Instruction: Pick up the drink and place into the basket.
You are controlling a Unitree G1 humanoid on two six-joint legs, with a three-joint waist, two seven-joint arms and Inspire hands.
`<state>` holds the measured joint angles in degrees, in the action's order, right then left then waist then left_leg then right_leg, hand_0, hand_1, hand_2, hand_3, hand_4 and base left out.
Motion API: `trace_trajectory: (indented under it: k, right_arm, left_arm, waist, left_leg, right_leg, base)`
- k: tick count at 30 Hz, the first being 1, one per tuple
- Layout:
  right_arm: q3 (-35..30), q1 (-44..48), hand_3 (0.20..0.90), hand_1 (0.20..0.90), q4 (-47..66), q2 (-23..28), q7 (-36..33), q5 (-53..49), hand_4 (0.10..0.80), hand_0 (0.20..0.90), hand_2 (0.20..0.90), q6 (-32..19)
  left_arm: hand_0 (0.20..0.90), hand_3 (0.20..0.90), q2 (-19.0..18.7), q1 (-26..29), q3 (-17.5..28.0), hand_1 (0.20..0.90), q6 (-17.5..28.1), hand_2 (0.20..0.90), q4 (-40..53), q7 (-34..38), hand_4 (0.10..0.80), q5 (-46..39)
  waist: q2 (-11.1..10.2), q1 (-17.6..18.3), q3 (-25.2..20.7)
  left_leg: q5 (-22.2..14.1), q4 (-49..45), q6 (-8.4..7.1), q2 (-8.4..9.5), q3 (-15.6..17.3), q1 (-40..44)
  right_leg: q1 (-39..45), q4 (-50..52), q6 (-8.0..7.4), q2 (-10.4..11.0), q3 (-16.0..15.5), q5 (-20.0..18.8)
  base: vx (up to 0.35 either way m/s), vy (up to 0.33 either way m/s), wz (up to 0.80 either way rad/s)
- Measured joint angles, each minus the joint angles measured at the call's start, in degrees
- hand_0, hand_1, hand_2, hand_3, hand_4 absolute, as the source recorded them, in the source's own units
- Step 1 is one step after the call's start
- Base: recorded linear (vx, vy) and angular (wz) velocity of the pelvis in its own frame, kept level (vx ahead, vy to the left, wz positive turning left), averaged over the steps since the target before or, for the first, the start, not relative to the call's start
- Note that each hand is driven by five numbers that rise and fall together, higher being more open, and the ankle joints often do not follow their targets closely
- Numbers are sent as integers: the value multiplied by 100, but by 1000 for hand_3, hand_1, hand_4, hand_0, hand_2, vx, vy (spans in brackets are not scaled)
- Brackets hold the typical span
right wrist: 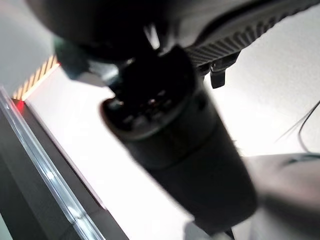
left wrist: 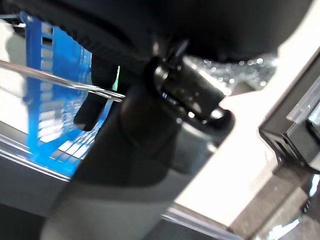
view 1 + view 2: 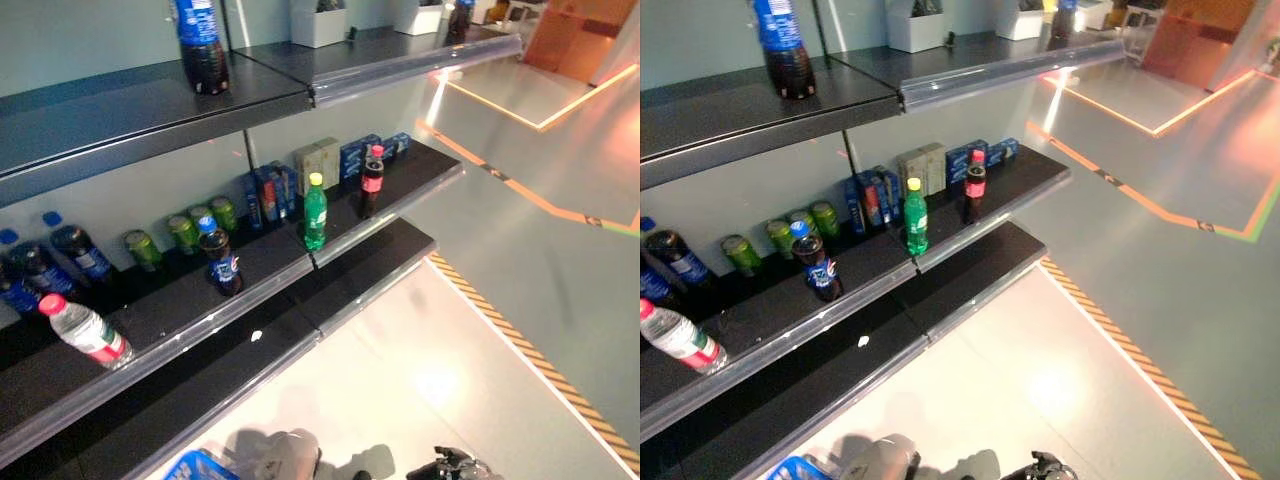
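Drinks stand on the middle shelf (image 3: pixel 250 290): a green bottle (image 3: pixel 315 212), a dark bottle with a blue cap (image 3: pixel 222 262), a dark bottle with a red cap (image 3: pixel 372 180) and green cans (image 3: pixel 185 232). A clear bottle with a red cap (image 3: pixel 88 332) stands at the shelf's left front. My left hand (image 2: pixel 150 125) is shut on the thin wire handle (image 2: pixel 60 82) of the blue basket (image 2: pixel 50 115), which hangs low at the left (image 3: pixel 200 467). My right hand (image 1: pixel 175 130) hangs low at the right, empty, well away from the shelves.
Dark bottles with blue labels (image 3: pixel 80 250) stand at the far left. Blue boxes (image 3: pixel 268 193) and a grey box (image 3: pixel 318 163) line the back of the shelf. A large dark bottle (image 3: pixel 202 45) stands on the top shelf. Pale floor with orange lines (image 3: pixel 520 190) lies to the right.
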<state>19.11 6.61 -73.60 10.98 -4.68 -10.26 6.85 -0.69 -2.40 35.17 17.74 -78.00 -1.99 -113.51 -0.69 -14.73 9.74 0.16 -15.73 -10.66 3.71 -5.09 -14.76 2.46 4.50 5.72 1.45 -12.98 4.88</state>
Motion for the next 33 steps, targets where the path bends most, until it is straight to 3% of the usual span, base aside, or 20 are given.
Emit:
trace_trajectory:
  k: [2, 3, 4, 5, 6, 8, 9, 10, 11, 12, 13, 15, 18, 21, 24, 26, 27, 28, 31, 33]
  right_arm:
    - [20, -71, 900, 900, -28, 30, -17, -56, 800, 900, 900, 8]
    - [17, -70, 900, 900, -26, 54, -22, -78, 800, 900, 900, 10]
    - [12, 50, 900, 900, -16, -78, -64, -116, 800, 900, 900, 13]
    - [13, 88, 900, 900, -18, -222, -61, -118, 800, 900, 900, 16]
    - [10, 141, 900, 900, -25, -367, -55, -118, 800, 900, 900, 20]
    - [17, 247, 900, 900, -57, -441, -12, -92, 800, 900, 900, -1]
    - [122, 244, 900, 900, -58, -480, 56, -84, 800, 900, 900, -114]
    - [155, 194, 900, 900, -82, -495, 100, -79, 800, 900, 900, -192]
    - [148, 209, 900, 900, -96, -474, 133, -74, 800, 900, 900, -222]
    - [142, 289, 900, 900, -75, -574, 137, -54, 800, 900, 900, -224]
    - [146, 173, 900, 900, 86, -639, 175, -51, 800, 900, 900, -233]
    - [122, 121, 900, 900, 127, -618, 166, -52, 800, 900, 900, -262]
    - [130, 183, 900, 900, 253, -464, 29, -114, 800, 900, 900, -319]
    - [136, 242, 900, 900, 298, -420, -109, -174, 800, 900, 900, -270]
    - [206, 265, 900, 900, 320, -429, -99, -279, 800, 900, 900, -102]
    - [256, 270, 900, 900, 433, -471, 4, -268, 800, 900, 900, -36]
    - [257, 269, 900, 900, 471, -445, 29, -264, 800, 900, 900, -3]
    - [306, 257, 900, 900, 496, -358, 60, -237, 800, 900, 900, 50]
    - [367, 133, 900, 900, 452, -242, 45, -298, 800, 900, 900, 103]
    - [193, -54, 900, 900, 351, -192, 5, -394, 800, 900, 900, 157]
  left_arm:
    - [300, 200, 189, 44, -8, 300, 98, 300, -88, 0, 100, 3]
    - [300, 200, 224, 35, -2, 300, 118, 300, -92, -7, 100, 2]
    - [300, 200, 94, 84, 6, 300, 100, 300, -15, -7, 100, 2]
    - [300, 200, -56, 74, 60, 300, 105, 300, 86, -16, 100, 0]
    - [300, 200, -260, 47, 177, 300, 161, 300, 102, -28, 100, 0]
    - [300, 200, -419, -25, 169, 300, 175, 300, 108, -14, 100, 0]
    - [300, 200, -433, -23, 126, 300, 274, 300, 109, -18, 100, 0]
    - [300, 200, -389, -11, 89, 300, 316, 300, 130, -14, 100, 0]
    - [300, 200, -301, -19, 85, 300, 370, 300, 168, -3, 100, 0]
    - [300, 200, -289, 15, 82, 300, 421, 300, 227, 47, 100, 0]
    - [300, 200, -279, -53, 18, 300, 540, 300, 396, 80, 100, 0]
    - [300, 200, -374, -140, -143, 300, 700, 300, 709, 179, 100, 0]
    - [300, 200, -857, 2, -687, 300, 875, 300, 1209, 387, 100, 0]
    - [300, 200, -1239, 373, -928, 300, 1035, 300, 1271, 403, 100, 2]
    - [300, 200, -1250, 448, -1122, 300, 1019, 300, 1429, 379, 100, 11]
    - [300, 200, -1086, 235, -1058, 300, 995, 300, 1390, 376, 100, 0]
    - [300, 200, -962, 221, -1007, 300, 968, 300, 1370, 361, 100, 0]
    - [300, 200, -668, 226, -979, 300, 895, 300, 1246, 261, 100, 2]
    - [300, 200, -463, 390, -1059, 300, 575, 300, 819, 24, 100, 48]
    - [300, 200, -501, 455, -1354, 300, 149, 300, 624, -61, 100, 203]
  waist:
    - [384, -121, -51]
    - [504, -158, -71]
    - [355, -385, 88]
    - [20, -412, 75]
    - [-395, -429, 95]
    - [-504, -561, -29]
    - [-611, -593, -70]
    - [-612, -599, -142]
    - [-468, -590, -145]
    - [-518, -538, 13]
    - [-531, -446, -38]
    - [-489, -252, -84]
    - [-385, 154, -78]
    - [-317, 589, -78]
    - [-297, 545, -79]
    - [-454, 527, -180]
    - [-392, 546, -189]
    - [-209, 533, -286]
    - [-115, 612, -232]
    - [-332, 706, -195]
  left_leg:
    - [-404, 522, -248, -310, -34, 77]
    - [-422, 580, -183, -408, -34, 62]
    - [-109, 322, -60, -385, 53, -39]
    - [-111, 355, -58, -216, 92, -41]
    - [-159, 349, -36, 111, 237, -61]
    - [-140, -495, 336, 232, 300, -130]
    - [-410, -906, 704, 336, 360, -115]
    - [-547, -898, 934, 348, 353, 138]
    - [-662, -660, 1312, 216, 271, 430]
    - [-541, -364, 1446, 177, 356, 679]
    - [-540, -118, 1466, 65, 447, 943]
    - [-530, 113, 1474, -10, 463, 1075]
    - [-479, 175, 1335, 19, -69, 954]
    - [-532, 138, 1174, 156, -883, 975]
    - [-598, 202, 997, 34, -1136, 1212]
    - [-805, 224, 774, -50, -1036, 1368]
    - [-864, 184, 694, -172, -1030, 1383]
    - [-926, 176, 552, -605, -968, 1384]
    - [-624, -249, 359, -810, -756, 987]
    - [224, -173, 527, -877, 160, 744]
  right_leg:
    - [434, -413, -93, -424, -22, 58]
    - [454, -237, -174, -612, -54, 80]
    - [55, 1372, -387, -677, -58, 706]
    - [-93, 1968, -320, -615, -63, 1092]
    - [-4, 1785, 92, -401, -25, 1584]
    - [40, 1861, 138, -436, 377, 1790]
    - [54, 1824, -92, -390, 420, 1802]
    - [71, 2062, -805, -418, 405, 1859]
    - [-13, 2509, -1345, -471, 399, 1838]
    - [-400, 3538, -1585, -244, 356, 1556]
    - [-776, 4313, -1584, 6, 382, 1263]
    - [-1132, 4322, -1481, 475, 385, 1212]
    - [-1428, 2296, -1361, 1097, 533, 906]
    - [-1098, 317, -1732, 1471, 1216, -138]
    - [-856, 116, -1716, 1408, 1282, -602]
    - [-718, 143, -1534, 1303, 1025, -707]
    - [-685, 149, -1514, 1202, 1046, -861]
    - [-646, 212, -1321, 850, 846, -739]
    - [-455, 176, -1039, 557, 272, -623]
    - [-164, -7, -791, 633, -377, -463]
  base:
    - [568, -143, -13]
    - [398, -66, -16]
    - [341, -28, 10]
    - [421, -37, 49]
    - [379, -50, 84]
    - [601, -75, 46]
    - [577, -91, 13]
    - [426, -115, 23]
    - [420, -134, 32]
    - [405, -165, 28]
    - [342, -196, 32]
    - [308, -322, 32]
    - [550, -708, 67]
    - [297, -552, 114]
    - [159, -423, 58]
    - [107, -371, 0]
    - [121, -494, 5]
    - [125, -585, 24]
    - [69, -371, 94]
    - [63, -320, 176]
